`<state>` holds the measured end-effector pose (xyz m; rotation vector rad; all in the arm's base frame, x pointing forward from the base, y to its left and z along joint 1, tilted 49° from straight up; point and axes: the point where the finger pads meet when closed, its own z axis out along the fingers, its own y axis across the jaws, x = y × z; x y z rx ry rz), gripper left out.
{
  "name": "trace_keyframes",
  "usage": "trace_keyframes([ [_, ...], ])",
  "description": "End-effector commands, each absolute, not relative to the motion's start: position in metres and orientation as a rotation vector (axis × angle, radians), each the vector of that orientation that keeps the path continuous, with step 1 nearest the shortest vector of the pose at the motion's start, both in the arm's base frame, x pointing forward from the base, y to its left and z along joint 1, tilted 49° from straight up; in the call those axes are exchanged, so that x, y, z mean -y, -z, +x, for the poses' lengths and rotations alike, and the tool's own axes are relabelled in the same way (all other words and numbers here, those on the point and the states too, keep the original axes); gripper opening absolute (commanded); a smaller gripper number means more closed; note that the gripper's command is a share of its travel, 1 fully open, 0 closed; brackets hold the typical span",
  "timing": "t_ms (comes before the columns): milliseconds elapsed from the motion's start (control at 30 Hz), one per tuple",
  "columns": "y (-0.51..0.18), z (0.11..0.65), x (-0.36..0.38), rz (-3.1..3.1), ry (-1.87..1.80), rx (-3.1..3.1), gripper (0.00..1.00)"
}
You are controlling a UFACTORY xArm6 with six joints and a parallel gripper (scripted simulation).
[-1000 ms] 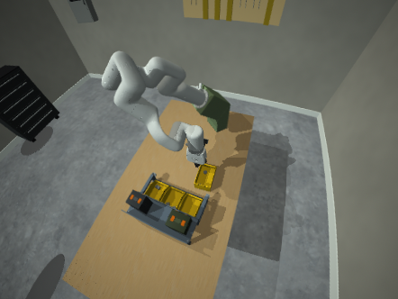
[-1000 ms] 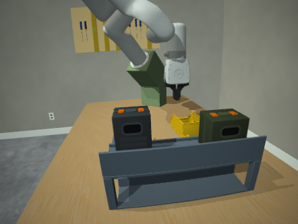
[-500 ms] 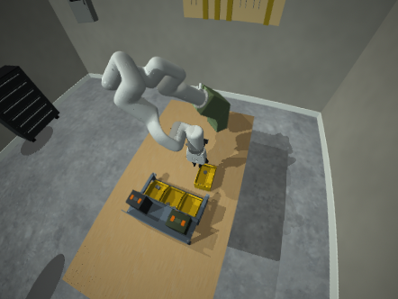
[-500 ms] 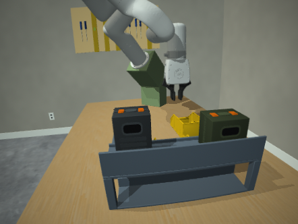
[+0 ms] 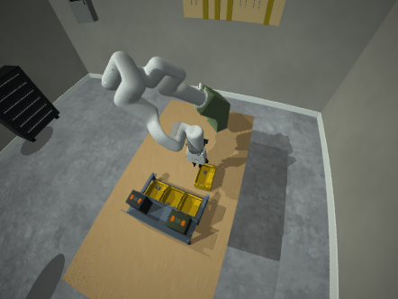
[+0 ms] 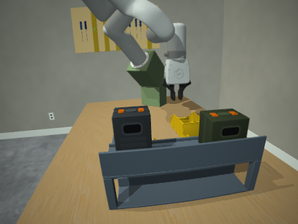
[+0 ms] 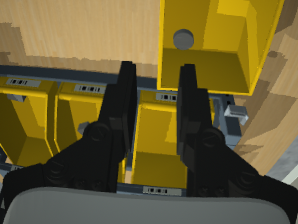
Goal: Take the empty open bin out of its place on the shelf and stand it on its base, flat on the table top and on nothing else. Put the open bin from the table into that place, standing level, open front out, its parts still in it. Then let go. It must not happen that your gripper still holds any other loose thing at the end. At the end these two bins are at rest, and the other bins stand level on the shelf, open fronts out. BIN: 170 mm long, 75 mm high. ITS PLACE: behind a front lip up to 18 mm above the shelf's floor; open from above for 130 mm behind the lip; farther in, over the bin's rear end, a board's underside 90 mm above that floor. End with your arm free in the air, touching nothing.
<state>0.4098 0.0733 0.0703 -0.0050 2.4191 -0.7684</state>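
Jaws are partly spread with nothing between them, hanging over the table by the loose yellow bin's end away from the shelf. I'd open wider first, then line up square on one bin wall so it lifts level.

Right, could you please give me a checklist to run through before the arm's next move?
1. Fingers apart, nothing between them: ok.
2. Table bin upright, parts inside: ok.
3. Three shelf bins level on the shelf: ok.
4. Empty shelf bin identified: cannot tell; the fingers hide part of the row.
5. Gripper above a shelf bin: not ok; it hangs by the table bin.
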Motion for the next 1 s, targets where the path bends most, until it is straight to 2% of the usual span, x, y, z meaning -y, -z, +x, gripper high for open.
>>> trace_keyframes([
  [0,-0.0709,0.4102,-0.0741,-0.006,0.766,-2.418,0.26],
  [967,-0.0665,0.4139,-0.0706,-0.005,0.766,-2.418,0.26],
])
